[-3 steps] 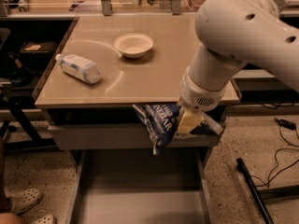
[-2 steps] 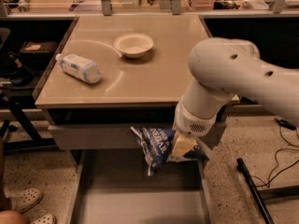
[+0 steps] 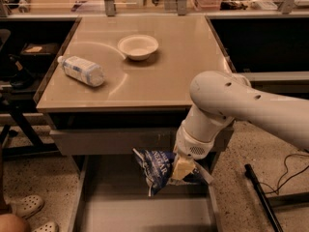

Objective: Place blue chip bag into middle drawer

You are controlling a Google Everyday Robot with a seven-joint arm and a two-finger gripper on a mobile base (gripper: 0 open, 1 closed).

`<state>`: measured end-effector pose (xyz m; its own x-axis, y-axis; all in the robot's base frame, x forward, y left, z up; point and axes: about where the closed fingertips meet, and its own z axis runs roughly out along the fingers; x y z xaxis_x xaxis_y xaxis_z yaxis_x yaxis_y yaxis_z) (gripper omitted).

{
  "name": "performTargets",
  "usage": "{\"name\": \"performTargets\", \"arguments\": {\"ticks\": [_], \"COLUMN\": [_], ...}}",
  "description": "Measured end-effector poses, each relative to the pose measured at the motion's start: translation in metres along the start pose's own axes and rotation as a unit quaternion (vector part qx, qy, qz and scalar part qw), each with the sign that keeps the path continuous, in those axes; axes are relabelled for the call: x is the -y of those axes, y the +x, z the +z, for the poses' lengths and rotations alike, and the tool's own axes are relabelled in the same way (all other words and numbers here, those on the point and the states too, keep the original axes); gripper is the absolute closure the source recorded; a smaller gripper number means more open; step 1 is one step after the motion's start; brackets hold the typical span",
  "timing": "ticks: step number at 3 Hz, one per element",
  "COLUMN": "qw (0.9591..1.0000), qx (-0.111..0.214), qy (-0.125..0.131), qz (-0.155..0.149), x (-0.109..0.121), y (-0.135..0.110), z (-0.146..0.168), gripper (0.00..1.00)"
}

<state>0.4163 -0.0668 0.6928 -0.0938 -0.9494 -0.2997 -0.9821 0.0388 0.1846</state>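
Note:
The blue chip bag is dark blue foil with white lettering. My gripper is shut on its right side and holds it hanging in the air over the open middle drawer, just below the table's front edge. The drawer is pulled out, with a plain grey floor and thin side walls. The white arm comes in from the right and hides part of the drawer's right wall.
A white bowl and a clear water bottle lying on its side are on the tan table top. A grey drawer front panel sits under the table edge. Shoes and cables are on the floor.
My gripper has moved down and slightly left with the blue chip bag, from the table's front edge to lower over the open drawer.

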Motion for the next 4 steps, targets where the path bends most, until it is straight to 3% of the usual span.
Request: {"name": "performTargets", "arguments": {"ticks": [1, 2, 3, 4], "qw": [0.9999, 0.9996, 0.9978, 0.9951], "qx": [0.014, 0.022, 0.039, 0.063], "qy": [-0.007, 0.002, 0.030, 0.022], "qz": [0.001, 0.020, 0.044, 0.072], "x": [-0.008, -0.015, 0.003, 0.014], "y": [-0.010, -0.018, -0.024, -0.025], "z": [0.015, 0.051, 0.088, 0.126], "gripper": [1.00, 1.00, 1.00, 1.00]}}
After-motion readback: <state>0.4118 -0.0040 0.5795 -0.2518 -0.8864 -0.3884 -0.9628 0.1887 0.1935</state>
